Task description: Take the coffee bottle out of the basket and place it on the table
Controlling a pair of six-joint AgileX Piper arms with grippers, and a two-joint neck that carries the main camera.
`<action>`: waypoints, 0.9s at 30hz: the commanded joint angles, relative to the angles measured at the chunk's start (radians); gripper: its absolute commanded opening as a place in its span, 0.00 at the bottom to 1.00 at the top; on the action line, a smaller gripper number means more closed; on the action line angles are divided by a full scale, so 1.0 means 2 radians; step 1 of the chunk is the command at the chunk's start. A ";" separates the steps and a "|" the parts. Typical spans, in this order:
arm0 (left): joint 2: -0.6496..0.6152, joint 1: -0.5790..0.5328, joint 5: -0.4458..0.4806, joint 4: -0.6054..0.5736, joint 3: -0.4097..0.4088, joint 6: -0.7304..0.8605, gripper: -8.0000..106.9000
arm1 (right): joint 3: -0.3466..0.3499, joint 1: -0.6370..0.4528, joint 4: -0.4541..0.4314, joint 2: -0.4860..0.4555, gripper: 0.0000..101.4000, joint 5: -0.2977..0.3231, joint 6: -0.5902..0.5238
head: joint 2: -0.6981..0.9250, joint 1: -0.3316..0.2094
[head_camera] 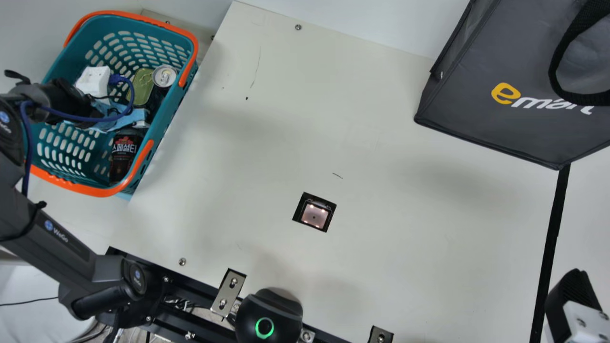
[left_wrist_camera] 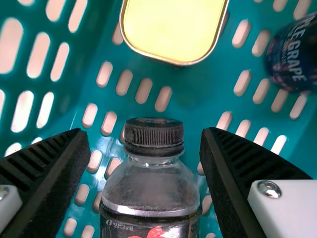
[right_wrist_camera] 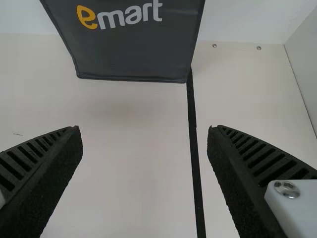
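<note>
Bottle (left_wrist_camera: 151, 186) sits loose in the basket (head_camera: 97, 191) near the left hand (head_camera: 116, 119), wide open and empty; right hand (head_camera: 574, 288) also gapes, empty

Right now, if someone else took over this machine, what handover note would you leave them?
Left pincer: open, lined up with the coffee bottle, not gripping it.
Right pincer: open, empty, off at the table's right side.
Bottle: in the basket.
Done: left pincer brought to the bottle.
Left to do: close on it, lift it out, set it on the table.
</note>
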 commanded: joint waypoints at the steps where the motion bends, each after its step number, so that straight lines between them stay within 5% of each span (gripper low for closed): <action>1: 0.002 0.000 -0.005 -0.003 0.003 0.004 0.85 | 0.000 0.000 0.000 0.000 0.90 0.000 0.000 | 0.001 -0.013; 12: 0.016 -0.003 -0.027 -0.030 0.012 0.026 0.85 | 0.000 0.000 0.000 0.000 0.90 0.000 0.000 | 0.001 -0.013; 24: 0.015 -0.009 -0.027 -0.069 0.014 0.055 0.16 | 0.000 0.000 0.000 0.000 0.90 0.000 0.000 | 0.001 -0.013; 27: 0.006 -0.009 -0.022 -0.075 0.014 0.057 0.16 | 0.000 0.000 0.000 0.000 0.90 0.000 0.000 | 0.001 -0.013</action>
